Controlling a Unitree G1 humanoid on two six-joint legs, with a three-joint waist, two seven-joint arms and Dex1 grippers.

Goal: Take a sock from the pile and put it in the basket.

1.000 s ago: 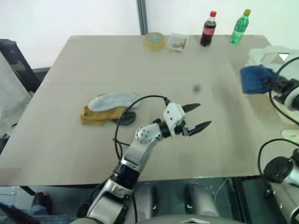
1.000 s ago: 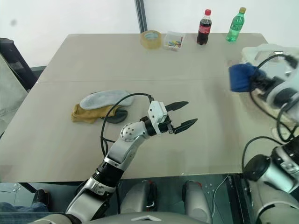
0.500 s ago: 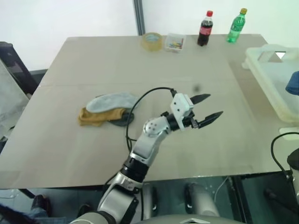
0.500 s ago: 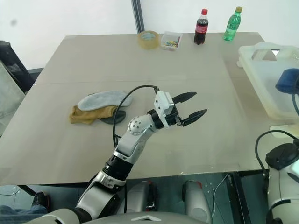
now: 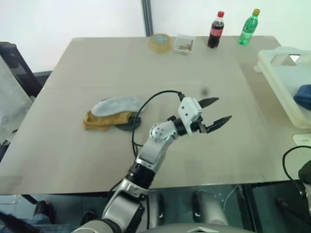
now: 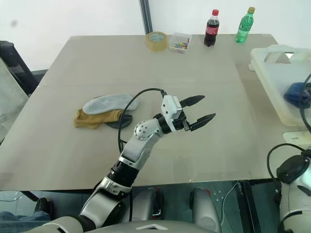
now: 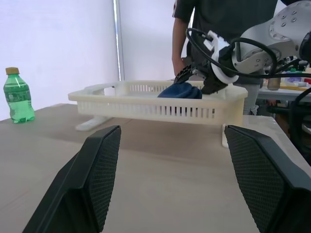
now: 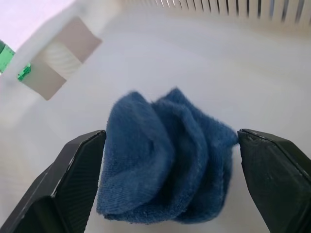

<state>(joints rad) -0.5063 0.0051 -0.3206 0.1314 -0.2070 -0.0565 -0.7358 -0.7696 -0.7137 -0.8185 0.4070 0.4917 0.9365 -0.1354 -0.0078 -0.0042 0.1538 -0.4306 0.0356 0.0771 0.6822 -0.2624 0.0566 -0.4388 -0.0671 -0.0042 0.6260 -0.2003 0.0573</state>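
From the head camera, the robot's left gripper hangs over the middle of a wide beige table, its two black fingers spread apart and holding nothing. Behind its arm, on the robot's left, lies the pile of ankle socks: a light grey sock on top, a mustard yellow one beneath it and a dark grey one at the near edge. At the far edge of the table stand a roll of tan tape, a small clear plastic box of coloured bits, a dark cola bottle with a red cap and a green plastic bottle with a yellow cap. On the robot's right sits the large cream-white rectangular plastic basket, with a royal blue sock inside it.

From the left wrist, the basket's slotted side wall faces the camera and the blue sock shows above the rim. The right gripper hangs over the basket just beside the sock, and a person in dark clothes stands behind.

From the right wrist, the blue sock lies crumpled on the basket's floor between the right gripper's released, wide-spread fingers, neither touching it.
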